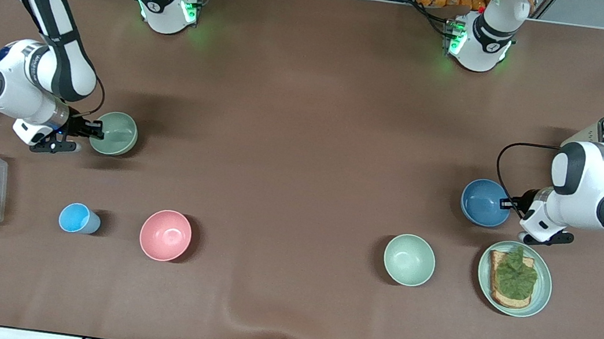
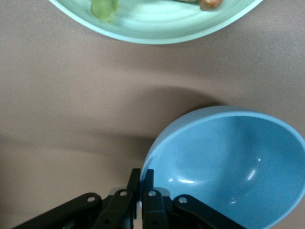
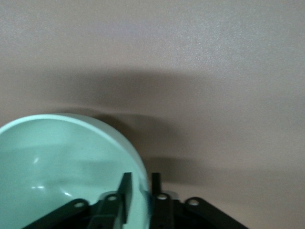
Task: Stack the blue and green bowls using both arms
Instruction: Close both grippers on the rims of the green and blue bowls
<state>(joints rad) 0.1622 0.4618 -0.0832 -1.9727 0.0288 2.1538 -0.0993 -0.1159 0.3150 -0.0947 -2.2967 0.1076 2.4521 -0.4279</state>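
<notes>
1. Blue and matte, the blue bowl (image 1: 485, 202) sits on the brown table (image 1: 306, 135) toward the left arm's end, just beside a green plate (image 1: 515, 278) of toast, which lies nearer the front camera.
2. At the blue bowl, the left gripper (image 2: 141, 183) has its fingers pinched shut on the thin rim — one inside, one outside.
3. Well apart from the blue bowl, toward the right arm's end, sits the green bowl (image 1: 114, 134). The right gripper (image 3: 139, 191) is closing on its rim the same way.
4. Risk: a hold like this is a narrow pinch on one edge, so a lifted bowl may tilt or slip.
5. Risk: a low carry could clip the plate beside the blue bowl.
6. Risk: both arms must meet mid-table — poor alignment could knock the bowls rim to rim.
</notes>
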